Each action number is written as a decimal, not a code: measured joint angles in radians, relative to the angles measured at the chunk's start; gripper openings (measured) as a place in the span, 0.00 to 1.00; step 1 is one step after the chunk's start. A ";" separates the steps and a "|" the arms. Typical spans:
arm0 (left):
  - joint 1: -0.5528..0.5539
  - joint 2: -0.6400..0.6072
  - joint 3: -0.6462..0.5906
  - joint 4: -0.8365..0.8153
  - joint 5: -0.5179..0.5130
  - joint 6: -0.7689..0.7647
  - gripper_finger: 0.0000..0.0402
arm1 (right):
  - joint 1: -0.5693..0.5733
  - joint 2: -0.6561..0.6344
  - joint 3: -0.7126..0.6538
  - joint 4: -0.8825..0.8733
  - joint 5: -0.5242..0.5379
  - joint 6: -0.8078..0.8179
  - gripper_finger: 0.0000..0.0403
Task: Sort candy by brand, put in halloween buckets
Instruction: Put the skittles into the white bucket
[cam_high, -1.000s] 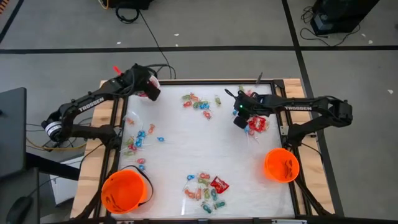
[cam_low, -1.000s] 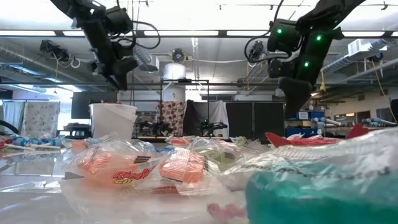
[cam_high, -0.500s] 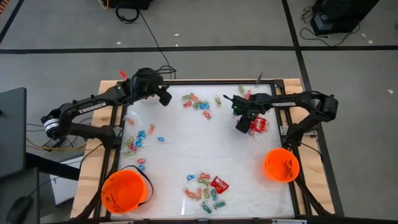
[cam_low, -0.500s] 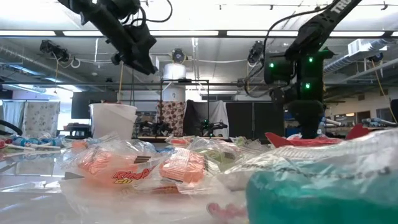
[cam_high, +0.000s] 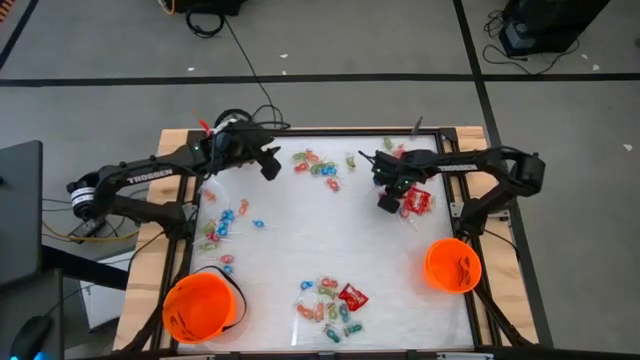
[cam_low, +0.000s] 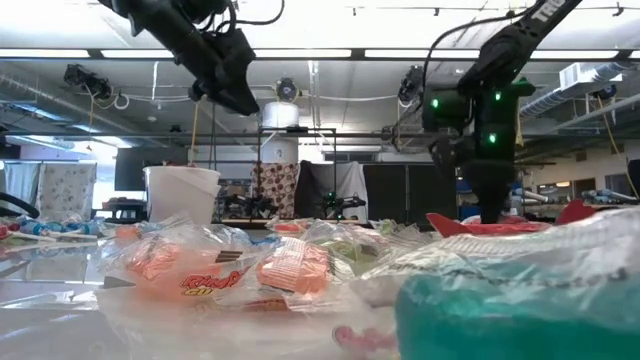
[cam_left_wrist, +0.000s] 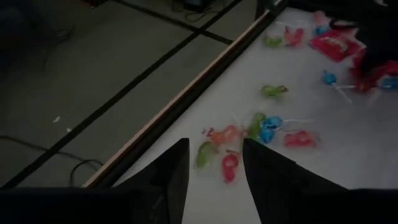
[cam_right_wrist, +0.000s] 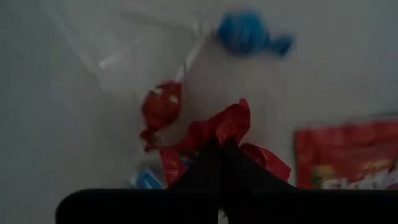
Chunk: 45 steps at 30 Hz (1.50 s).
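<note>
Red packet (cam_right_wrist: 348, 155) cut off at right wrist view's edge; lettering blurred.

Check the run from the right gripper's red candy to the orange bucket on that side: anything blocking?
Nothing visible blocks it. The right gripper has its fingers shut on a red wrapped candy beside the red packets. The high view shows only bare table between there and the right-side orange bucket, whose mouth is open.
</note>
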 joint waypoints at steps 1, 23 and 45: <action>-0.003 0.008 -0.016 0.030 0.015 0.000 0.39 | 0.000 -0.015 0.000 0.021 0.000 0.000 0.03; -0.079 0.553 -0.104 1.004 0.410 0.015 0.39 | 0.166 -0.141 0.002 0.719 0.036 -0.224 0.01; -0.105 0.569 -0.044 1.109 0.324 0.027 0.39 | 0.177 -0.141 0.002 0.893 0.158 -0.232 0.02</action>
